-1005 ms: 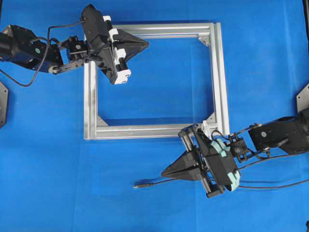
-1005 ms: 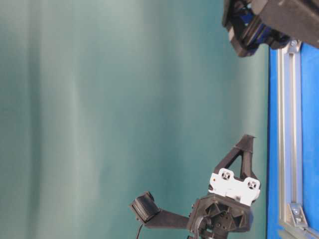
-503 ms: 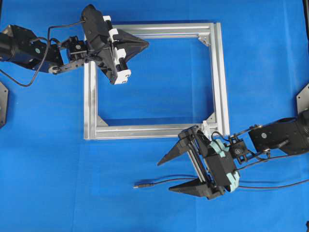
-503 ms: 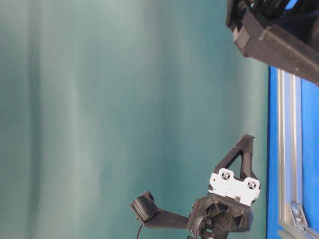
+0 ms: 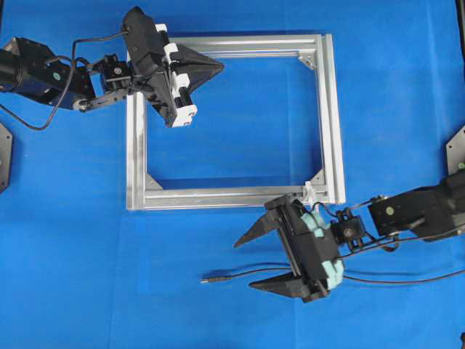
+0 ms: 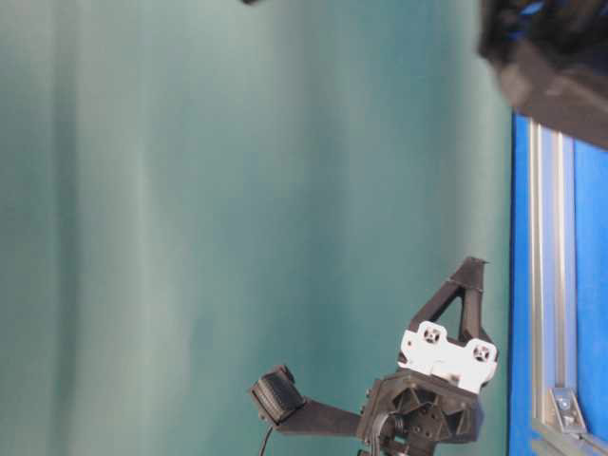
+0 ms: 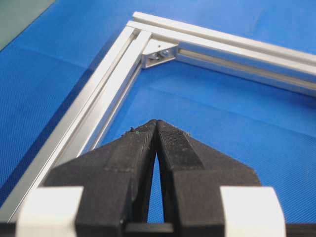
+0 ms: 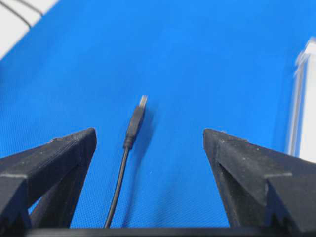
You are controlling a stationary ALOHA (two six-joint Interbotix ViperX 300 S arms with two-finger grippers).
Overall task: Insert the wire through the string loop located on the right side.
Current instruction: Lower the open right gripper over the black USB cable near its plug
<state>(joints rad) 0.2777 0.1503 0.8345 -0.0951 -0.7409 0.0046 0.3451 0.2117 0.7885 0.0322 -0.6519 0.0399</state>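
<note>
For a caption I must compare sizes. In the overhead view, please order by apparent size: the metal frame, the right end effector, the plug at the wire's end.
1. The metal frame, clearly largest.
2. The right end effector, open, much smaller than the frame.
3. The plug, tiny, lying on the blue mat.

No text, label, brand, number or sign can be read in any of the views.
</note>
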